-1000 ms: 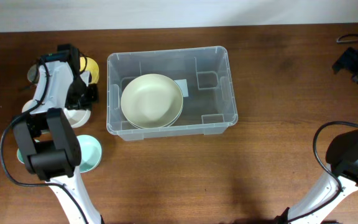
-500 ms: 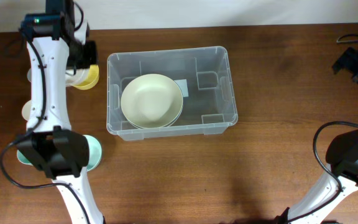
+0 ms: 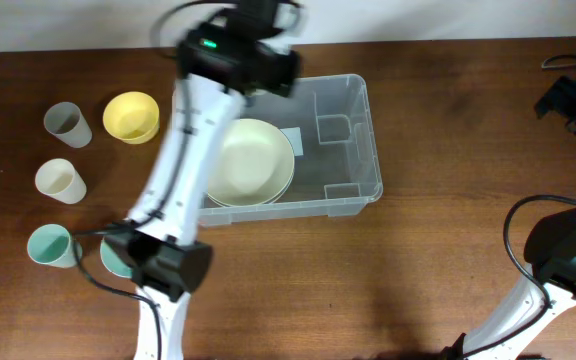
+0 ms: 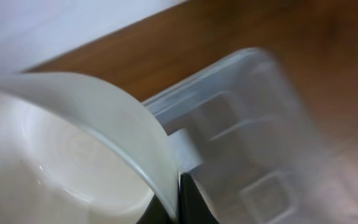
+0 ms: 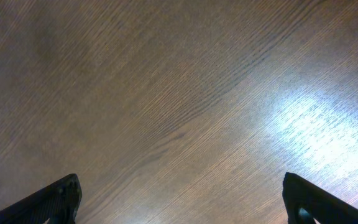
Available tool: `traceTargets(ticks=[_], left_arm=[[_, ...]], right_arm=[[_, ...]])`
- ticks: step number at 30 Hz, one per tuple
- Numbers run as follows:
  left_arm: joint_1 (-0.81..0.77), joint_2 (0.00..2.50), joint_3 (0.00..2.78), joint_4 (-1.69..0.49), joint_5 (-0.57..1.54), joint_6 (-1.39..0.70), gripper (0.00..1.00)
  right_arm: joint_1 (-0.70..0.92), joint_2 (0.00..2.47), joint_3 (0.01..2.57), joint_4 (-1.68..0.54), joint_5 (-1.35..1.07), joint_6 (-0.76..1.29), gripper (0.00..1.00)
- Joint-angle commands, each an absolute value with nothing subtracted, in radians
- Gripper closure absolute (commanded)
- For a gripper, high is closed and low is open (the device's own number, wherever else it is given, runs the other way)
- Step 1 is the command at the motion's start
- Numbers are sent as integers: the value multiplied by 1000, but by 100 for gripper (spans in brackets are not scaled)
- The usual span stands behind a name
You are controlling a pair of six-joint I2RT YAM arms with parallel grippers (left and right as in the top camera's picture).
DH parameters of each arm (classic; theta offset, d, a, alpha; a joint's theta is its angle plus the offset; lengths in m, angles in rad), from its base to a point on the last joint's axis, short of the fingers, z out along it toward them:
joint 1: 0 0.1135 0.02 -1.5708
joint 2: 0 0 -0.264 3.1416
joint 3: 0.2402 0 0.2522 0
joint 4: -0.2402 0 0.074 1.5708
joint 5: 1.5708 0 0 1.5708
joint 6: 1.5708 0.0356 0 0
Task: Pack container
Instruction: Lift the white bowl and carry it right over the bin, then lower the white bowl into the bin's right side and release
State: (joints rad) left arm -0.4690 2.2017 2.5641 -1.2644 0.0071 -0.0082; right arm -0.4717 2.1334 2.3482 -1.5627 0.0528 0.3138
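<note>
The container point(image 3: 372, 140), a large clear plastic bin, stands mid-table and holds a big cream bowl point(image 3: 258, 165). It also shows blurred in the left wrist view point(image 4: 253, 130). My left gripper point(image 3: 258, 45) is above the middle of the bin's back edge. In the left wrist view its jaws point(image 4: 180, 202) are shut on the rim of a white bowl point(image 4: 61, 149). In the overhead view the arm hides that bowl. My right gripper point(image 3: 571, 100) is far off at the right edge, open and empty point(image 5: 179, 199) above bare wood.
On the left of the table stand a grey cup point(image 3: 67, 124), a yellow bowl point(image 3: 131, 116), a cream cup point(image 3: 60, 180) and a teal cup point(image 3: 48, 245). A teal bowl point(image 3: 116, 258) is partly hidden by the left arm's base.
My left gripper has lifted the white bowl from the left side and swung right with it to above the bin. The right arm has not moved.
</note>
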Motion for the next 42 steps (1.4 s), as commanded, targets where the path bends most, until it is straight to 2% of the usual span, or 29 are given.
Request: traceTargets(ticks=[1, 5, 16, 42], left_arm=[[-541, 2222, 2580, -1229, -54, -4, 99], [-591, 2279, 2580, -1208, -50, 25, 99], [-598, 2441, 2580, -1182, -41, 54, 99], [-620, 2555, 2580, -1183, 20, 62, 99]], right_arm=[[-478, 2136, 2344, -1562, 64, 314, 1], [-478, 2136, 2344, -1562, 64, 314, 1], [-478, 2136, 2344, -1562, 64, 314, 1], [-478, 2136, 2344, -1562, 64, 314, 1]])
